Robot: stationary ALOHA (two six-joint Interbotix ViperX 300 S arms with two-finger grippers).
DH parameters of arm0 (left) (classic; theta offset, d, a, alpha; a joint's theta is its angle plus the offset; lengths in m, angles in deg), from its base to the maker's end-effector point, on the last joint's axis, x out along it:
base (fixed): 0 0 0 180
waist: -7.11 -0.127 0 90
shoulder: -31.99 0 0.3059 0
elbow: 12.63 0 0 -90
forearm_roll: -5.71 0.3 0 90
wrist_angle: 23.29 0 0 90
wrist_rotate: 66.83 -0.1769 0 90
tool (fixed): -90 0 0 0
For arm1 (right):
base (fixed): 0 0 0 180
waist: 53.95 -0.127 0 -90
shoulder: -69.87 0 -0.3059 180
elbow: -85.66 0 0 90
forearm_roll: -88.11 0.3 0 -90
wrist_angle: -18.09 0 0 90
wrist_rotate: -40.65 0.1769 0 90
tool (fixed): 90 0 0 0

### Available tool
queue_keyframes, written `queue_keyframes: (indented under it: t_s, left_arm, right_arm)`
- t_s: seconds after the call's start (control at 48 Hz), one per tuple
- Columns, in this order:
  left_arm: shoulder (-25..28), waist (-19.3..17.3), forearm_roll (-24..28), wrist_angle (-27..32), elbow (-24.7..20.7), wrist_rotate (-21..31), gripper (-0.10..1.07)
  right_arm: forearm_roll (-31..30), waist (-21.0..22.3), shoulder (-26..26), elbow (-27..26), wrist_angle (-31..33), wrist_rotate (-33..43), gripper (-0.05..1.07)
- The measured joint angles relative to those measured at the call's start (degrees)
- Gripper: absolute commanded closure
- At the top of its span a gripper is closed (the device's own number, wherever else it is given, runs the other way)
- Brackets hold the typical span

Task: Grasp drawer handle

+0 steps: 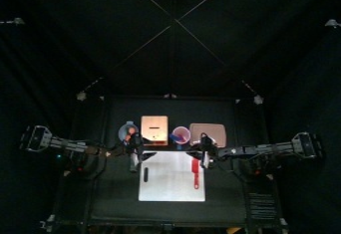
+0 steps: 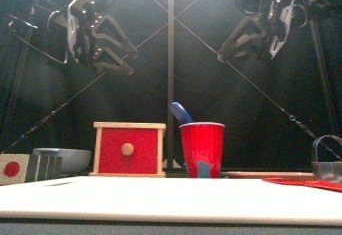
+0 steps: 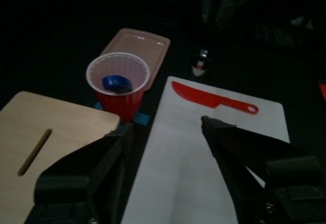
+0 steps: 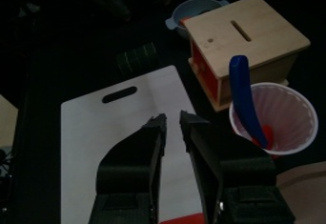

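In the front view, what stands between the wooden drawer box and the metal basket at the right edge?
The red cup, holding a blue utensil, stands between the drawer box and the metal basket; the front view shows it.

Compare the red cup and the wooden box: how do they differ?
1. Shape: the cup is round and tapers toward its base; the box is a cube.
2. Colour: the cup is red outside and white inside; the box is pale wood with a red front panel and a knob.
3. Top: the cup is open with a blue tool standing in it; the box has a closed lid with a slot.
Both stand upright, side by side behind the cutting board.
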Motion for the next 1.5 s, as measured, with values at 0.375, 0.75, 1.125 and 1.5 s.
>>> queue_keyframes:
  t_s: [0.375, 0.75, 1.125, 1.5]
  left_arm:
    - [1.8, -1.1, 19.2, -4.8, 3.4, 4.1, 0.39]
    - [2.5, -8.5, 25.7, -3.3, 5.6, 8.6, 0.39]
    - [1.2, -16.3, 25.4, 7.1, 5.7, 23.6, 0.39]
    - [-6.1, -10.7, 24.6, -1.1, 12.7, 36.6, 0.39]
  right_arm:
    - [0.2, -0.4, -4.7, -2.0, 0.0, -0.1, 0.41]
    - [2.8, -2.1, -10.0, -4.9, 0.2, 0.4, 0.41]
    - [7.8, -4.1, -26.8, -15.6, 4.0, -0.1, 0.40]
    - [0.5, -0.5, -35.6, -25.6, 3.7, -0.1, 0.40]
